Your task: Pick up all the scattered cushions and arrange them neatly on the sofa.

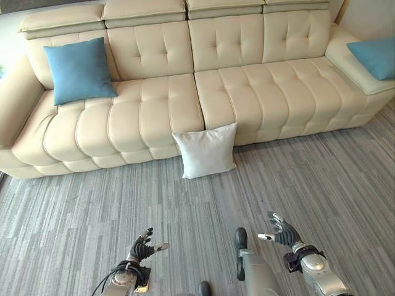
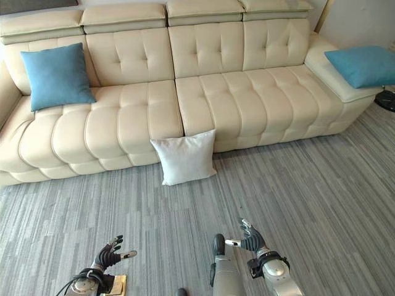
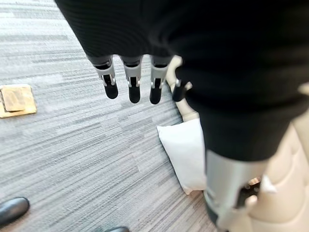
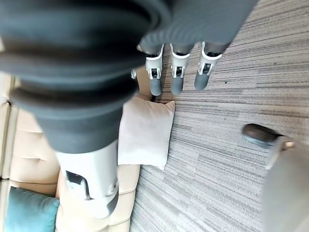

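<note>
A white cushion [image 1: 205,151] stands on the grey carpet, leaning against the front of the cream sofa [image 1: 259,92] near its middle seam. It also shows as the white cushion [image 3: 186,150] and the white cushion [image 4: 144,131] in the wrist views. A blue cushion [image 1: 79,69] leans on the sofa's backrest at the left end. Another blue cushion [image 1: 376,57] lies on the right armrest section. My left hand [image 1: 143,250] and right hand [image 1: 282,231] hover well above the carpet, well short of the white cushion, both open and empty, fingers [image 3: 131,87] relaxed.
Grey striped carpet [image 1: 321,179] spreads in front of the sofa. A brass floor plate [image 3: 17,100] sits in the carpet near my left hand. The sofa's middle and right seats [image 1: 278,98] are bare.
</note>
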You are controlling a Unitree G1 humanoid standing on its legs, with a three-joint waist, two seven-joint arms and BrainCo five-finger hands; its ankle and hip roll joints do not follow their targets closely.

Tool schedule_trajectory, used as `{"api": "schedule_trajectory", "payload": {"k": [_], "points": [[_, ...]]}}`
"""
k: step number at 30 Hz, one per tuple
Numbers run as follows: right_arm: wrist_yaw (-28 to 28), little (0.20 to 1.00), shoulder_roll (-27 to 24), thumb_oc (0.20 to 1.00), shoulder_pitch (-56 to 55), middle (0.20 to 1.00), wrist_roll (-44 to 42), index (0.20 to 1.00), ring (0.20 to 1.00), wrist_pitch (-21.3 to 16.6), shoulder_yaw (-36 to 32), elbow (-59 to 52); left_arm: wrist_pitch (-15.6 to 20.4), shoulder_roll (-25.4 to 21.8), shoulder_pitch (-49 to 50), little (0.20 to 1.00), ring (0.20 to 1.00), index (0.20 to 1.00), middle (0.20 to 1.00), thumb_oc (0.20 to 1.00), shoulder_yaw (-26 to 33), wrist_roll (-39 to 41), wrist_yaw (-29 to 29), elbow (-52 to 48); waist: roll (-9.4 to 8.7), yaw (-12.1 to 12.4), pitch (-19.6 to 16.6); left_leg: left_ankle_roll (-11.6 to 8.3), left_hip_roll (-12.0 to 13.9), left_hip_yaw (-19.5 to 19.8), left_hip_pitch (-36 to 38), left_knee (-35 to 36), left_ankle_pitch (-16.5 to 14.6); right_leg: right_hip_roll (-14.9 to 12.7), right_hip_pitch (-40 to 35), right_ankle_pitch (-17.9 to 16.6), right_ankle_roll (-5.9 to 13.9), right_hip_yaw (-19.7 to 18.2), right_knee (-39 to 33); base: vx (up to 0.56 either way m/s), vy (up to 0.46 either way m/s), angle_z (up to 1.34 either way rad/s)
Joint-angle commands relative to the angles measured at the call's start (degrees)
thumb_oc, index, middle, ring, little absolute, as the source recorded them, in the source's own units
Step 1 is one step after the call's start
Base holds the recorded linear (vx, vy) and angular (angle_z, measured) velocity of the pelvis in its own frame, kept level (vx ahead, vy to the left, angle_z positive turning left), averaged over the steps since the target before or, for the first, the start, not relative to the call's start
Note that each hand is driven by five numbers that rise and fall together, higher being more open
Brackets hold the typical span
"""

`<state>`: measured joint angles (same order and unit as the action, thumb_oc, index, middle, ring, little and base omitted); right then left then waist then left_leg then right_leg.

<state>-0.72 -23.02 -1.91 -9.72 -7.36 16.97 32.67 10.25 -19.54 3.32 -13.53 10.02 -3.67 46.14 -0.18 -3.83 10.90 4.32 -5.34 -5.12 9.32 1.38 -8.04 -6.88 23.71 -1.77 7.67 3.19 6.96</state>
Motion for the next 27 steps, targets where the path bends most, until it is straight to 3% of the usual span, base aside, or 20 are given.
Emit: {"api": "schedule_trajectory", "payload": {"k": [1, 3, 6, 8, 10, 13, 15, 17, 22, 25, 26, 27], "points": [[0.2, 1.0, -3.6, 1.0, 1.4, 1.0, 0.9, 1.0, 1.0, -2.0, -2.1, -2.0, 2.0, 0.4, -1.1, 1.0, 1.0, 1.0, 1.0, 1.0, -0.8, -1.6, -0.2, -1.5, 0.08, -1.6, 0.6, -6.68, 2.0, 2.0, -0.2, -11.5, -1.4, 0.4, -9.8, -1.9, 0.43, -0.6, 2.3, 0.28, -0.25, 0.85], [0.0, 1.0, -4.3, 1.0, 0.1, 1.0, 0.3, 1.0, 1.0, -2.4, -2.7, -3.3, 2.0, 1.2, -0.6, 1.0, 1.0, 1.0, 1.0, 1.0, -1.0, -1.3, 0.1, -0.8, 0.53, -2.1, -0.2, -9.24, 4.3, 1.1, -1.5, -16.0, 3.4, 1.1, -12.2, -0.7, -1.16, 0.4, 1.8, 0.3, -0.281, 0.86], [0.4, 1.0, -5.1, 1.0, -0.8, 1.0, -0.4, 1.0, 1.0, -2.7, -3.4, -3.7, 1.8, 1.0, -0.7, 1.0, 1.0, 1.0, 1.0, 1.0, -1.8, -1.7, 0.6, -1.1, 0.42, -2.4, -0.2, -10.96, 7.0, -1.2, -4.9, -23.7, 8.8, 2.0, -16.0, 2.1, -3.58, 1.2, 1.3, 0.23, -0.218, 0.43], [0.6, 1.0, -5.2, 1.0, -0.9, 1.0, -0.6, 1.0, 1.0, -2.6, -3.5, -3.5, 1.7, 1.0, -1.0, 1.0, 1.0, 1.0, 1.0, 1.0, -2.1, -1.9, 0.6, -0.9, 0.19, -2.4, 0.0, -10.89, 7.8, -2.1, -6.2, -25.3, 9.2, 2.1, -17.4, 3.0, -4.17, 1.3, 0.9, 0.2, -0.15, 0.02], [0.9, 1.0, -5.5, 1.0, -1.2, 1.0, -0.6, 1.0, 1.0, -2.3, -3.9, -3.1, 1.8, 0.8, -1.4, 1.0, 1.0, 1.0, 1.0, 1.0, -2.8, -2.1, 0.8, -1.7, -0.24, -1.4, 0.1, -9.16, 7.0, -3.0, -10.3, -22.6, 6.3, 2.2, -20.4, 4.9, -4.58, 1.2, -0.4, 0.33, -0.148, 0.2], [0.9, 1.0, -5.4, 1.0, -1.5, 1.0, -0.3, 1.0, 1.0, -2.2, -4.0, -3.0, 1.9, 0.5, -0.9, 1.0, 1.0, 1.0, 1.0, 1.0, -3.3, -2.3, 1.2, -3.1, -0.43, -0.5, 0.2, -7.99, 6.4, -3.0, -13.7, -16.0, 3.9, 2.6, -22.6, 6.5, -4.21, 0.9, -1.3, 0.25, -0.028, 0.03], [1.1, 1.0, -5.1, 1.0, -1.4, 1.0, -0.3, 1.0, 1.0, -2.2, -3.8, -2.6, 1.8, 0.2, -0.7, 1.0, 1.0, 1.0, 1.0, 1.0, -3.3, -2.4, 1.2, -3.6, -0.6, 0.0, 0.5, -7.97, 6.8, -3.1, -15.4, -13.2, 5.3, 3.0, -24.0, 7.3, -4.19, 0.7, -1.6, 0.24, 0.003, -0.14], [1.6, 1.0, -4.3, 1.0, -1.6, 1.0, -0.5, 1.0, 1.0, -2.2, -4.1, -1.7, 1.6, -0.2, -0.7, 1.0, 1.0, 1.0, 1.0, 1.0, -3.2, -2.7, 1.2, -3.6, -0.77, 1.1, 0.5, -9.02, 9.2, -4.1, -18.3, -6.3, 11.1, 4.4, -27.6, 8.9, -4.11, 0.5, -2.6, 0.38, 0.026, -0.1], [1.5, 1.0, -3.2, 1.0, -2.4, 1.0, 0.3, 1.0, 1.0, -2.0, -4.2, -0.7, 1.1, -0.3, -0.2, 1.0, 1.0, 1.0, 1.0, 1.0, -2.6, -2.9, 1.2, -3.1, -1.35, 2.2, -0.7, -8.96, 10.5, -5.8, -19.1, -1.6, 14.1, 4.8, -32.5, 11.5, -3.34, -1.3, -1.8, 0.39, 0.122, -0.19], [1.2, 1.0, -2.0, 1.0, -2.1, 1.0, 0.4, 1.0, 1.0, -1.8, -4.0, -0.1, 1.0, -0.3, -0.4, 1.0, 1.0, 1.0, 1.0, 1.0, -2.2, -3.2, 0.9, -1.7, -2.19, 2.2, -1.8, -7.72, 9.1, -6.8, -18.7, -4.2, 12.6, 2.8, -32.4, 10.7, -1.7, -2.5, 1.6, 0.33, 0.202, -0.4], [0.9, 1.0, -1.5, 1.0, -1.7, 1.0, 0.2, 1.0, 1.0, -1.9, -3.9, 0.2, 1.1, -0.4, -0.7, 1.0, 1.0, 1.0, 1.0, 1.0, -2.1, -3.2, 0.9, -1.4, -2.75, 2.4, -2.0, -6.94, 8.4, -7.7, -18.4, -4.8, 11.6, 1.8, -31.5, 9.1, -0.57, -3.0, 4.0, 0.34, 0.266, -0.57], [0.7, 1.0, -1.0, 1.0, -0.9, 1.0, 0.3, 1.0, 1.0, -1.8, -3.4, -0.3, 1.1, -1.1, -1.5, 1.0, 1.0, 1.0, 1.0, 1.0, -2.1, -3.4, 0.8, -1.6, -3.01, 2.4, -1.8, -5.7, 7.7, -8.7, -17.3, -5.2, 10.0, 0.6, -28.0, 5.4, 1.17, -3.7, 11.4, 0.27, 0.236, -0.69]]}}
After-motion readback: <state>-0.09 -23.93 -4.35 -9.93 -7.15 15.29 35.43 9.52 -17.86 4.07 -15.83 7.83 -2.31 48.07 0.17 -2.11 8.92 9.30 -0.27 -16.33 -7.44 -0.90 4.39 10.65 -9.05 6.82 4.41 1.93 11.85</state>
